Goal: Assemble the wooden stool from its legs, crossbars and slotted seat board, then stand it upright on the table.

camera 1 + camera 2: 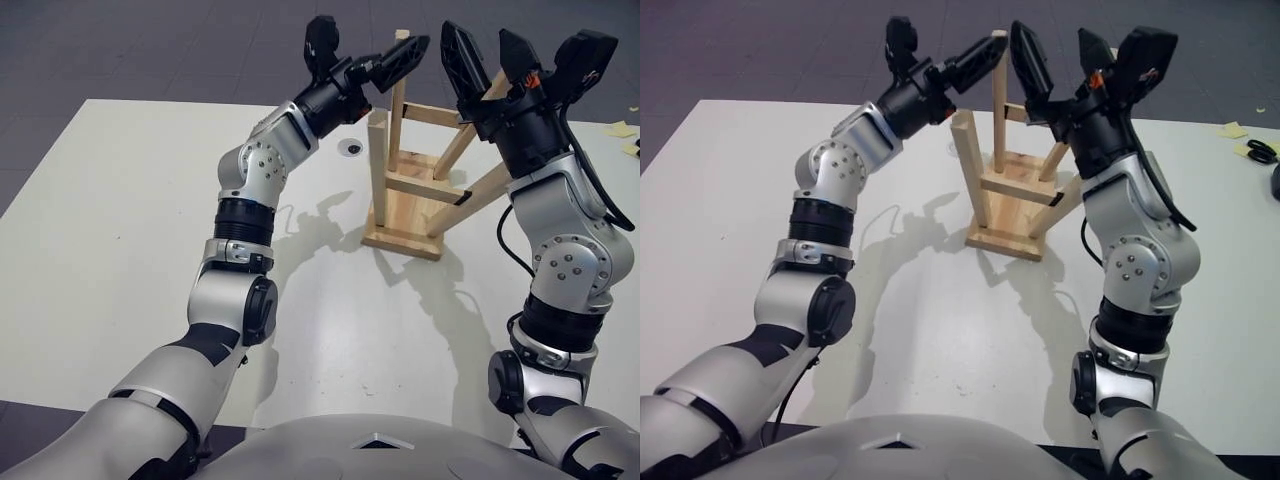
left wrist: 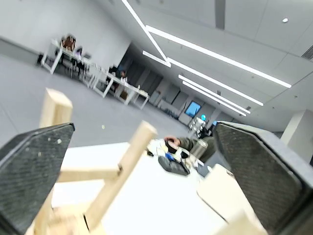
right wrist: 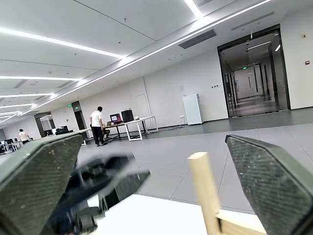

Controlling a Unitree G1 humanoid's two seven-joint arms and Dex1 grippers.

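The wooden stool [image 1: 408, 188] stands upside down on the white table [image 1: 130, 230], seat board [image 1: 400, 236] flat on the surface and legs pointing up, joined by crossbars. My left gripper [image 1: 362, 52] is open, raised beside the top of the far leg [image 1: 399, 90]; in the left wrist view two leg tops [image 2: 122, 166] lie between its fingers [image 2: 29, 171]. My right gripper [image 1: 488, 55] is open above the right-hand legs [image 1: 458, 145], with one leg top [image 3: 205, 191] showing between its fingers [image 3: 274, 186]. Neither gripper holds anything.
A small black round fitting [image 1: 350, 148] is set in the table just left of the stool. Yellow paper notes [image 1: 622, 128] and scissors [image 1: 1260, 150] lie at the far right edge. Bare table stretches to the left and in front of the stool.
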